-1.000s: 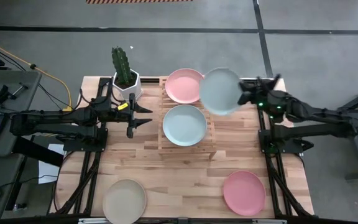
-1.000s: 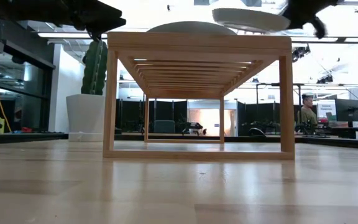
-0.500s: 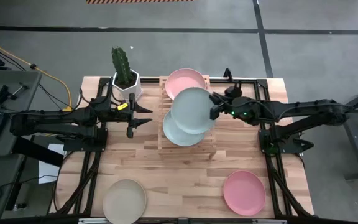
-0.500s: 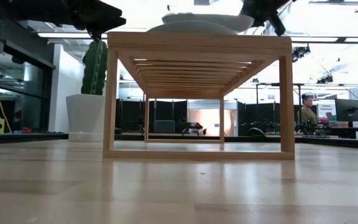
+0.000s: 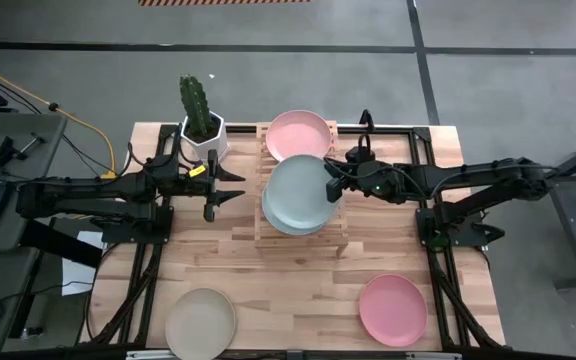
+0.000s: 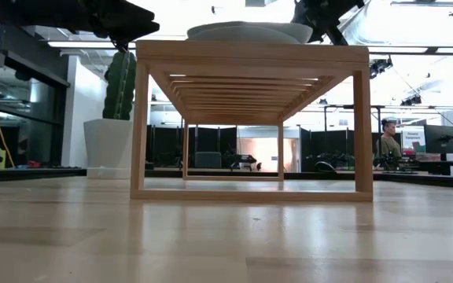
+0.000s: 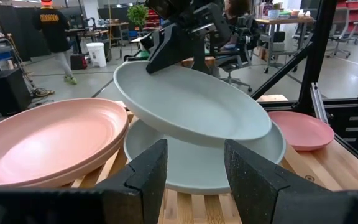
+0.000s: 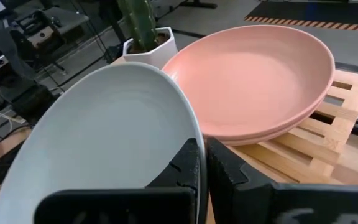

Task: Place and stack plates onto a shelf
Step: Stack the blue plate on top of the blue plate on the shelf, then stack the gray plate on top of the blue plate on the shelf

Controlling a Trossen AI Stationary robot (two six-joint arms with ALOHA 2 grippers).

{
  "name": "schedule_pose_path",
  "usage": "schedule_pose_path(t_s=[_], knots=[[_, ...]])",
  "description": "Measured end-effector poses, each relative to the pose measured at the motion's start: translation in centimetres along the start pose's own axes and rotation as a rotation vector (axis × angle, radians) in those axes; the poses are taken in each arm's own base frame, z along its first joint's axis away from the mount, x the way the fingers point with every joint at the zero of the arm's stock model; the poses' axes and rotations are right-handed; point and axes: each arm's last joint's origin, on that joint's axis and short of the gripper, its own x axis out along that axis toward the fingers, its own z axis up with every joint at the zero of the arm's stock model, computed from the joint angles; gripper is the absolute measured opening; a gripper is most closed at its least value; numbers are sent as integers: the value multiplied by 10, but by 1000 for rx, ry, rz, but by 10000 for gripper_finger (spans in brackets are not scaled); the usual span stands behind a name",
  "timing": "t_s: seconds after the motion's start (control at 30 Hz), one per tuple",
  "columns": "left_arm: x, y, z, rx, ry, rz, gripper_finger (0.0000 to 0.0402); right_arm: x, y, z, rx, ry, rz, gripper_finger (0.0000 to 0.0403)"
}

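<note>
Right tool [image 5: 332, 187] clamped on right rim of mint plate [image 5: 298, 186], held tilted just above second mint plate [image 7: 253, 163] on near half of slatted wood shelf [image 5: 340, 232]: rim grip keeps plate centre free for stacking.

Pink stack [image 5: 299, 134] fills far half of shelf.

Left tool [image 5: 236, 187] waits left of shelf, fingers apart, empty.

Beige plate [image 5: 200, 320] and pink plate [image 5: 392, 309] lie on near tabletop [image 5: 298, 290], likely next.
</note>
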Motion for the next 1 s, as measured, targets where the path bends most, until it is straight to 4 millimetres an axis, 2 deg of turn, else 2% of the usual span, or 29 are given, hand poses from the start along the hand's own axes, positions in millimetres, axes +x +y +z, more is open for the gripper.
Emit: schedule_pose_path(t_s=[0.37, 0.7, 0.83, 1.0], knots=[[0, 0, 0, 0, 0, 0, 149, 4, 2, -3, -4, 16, 10, 9], [0, 0, 0, 0, 0, 0, 149, 7, 4, -4, -27, 22, 31, 112], [0, 0, 0, 0, 1, 0, 149, -3, 5, 2, -90, -6, 77, 138], [0, 0, -1, -1, 5, -1, 149, -29, 1, 10, -166, -29, 115, 145]])
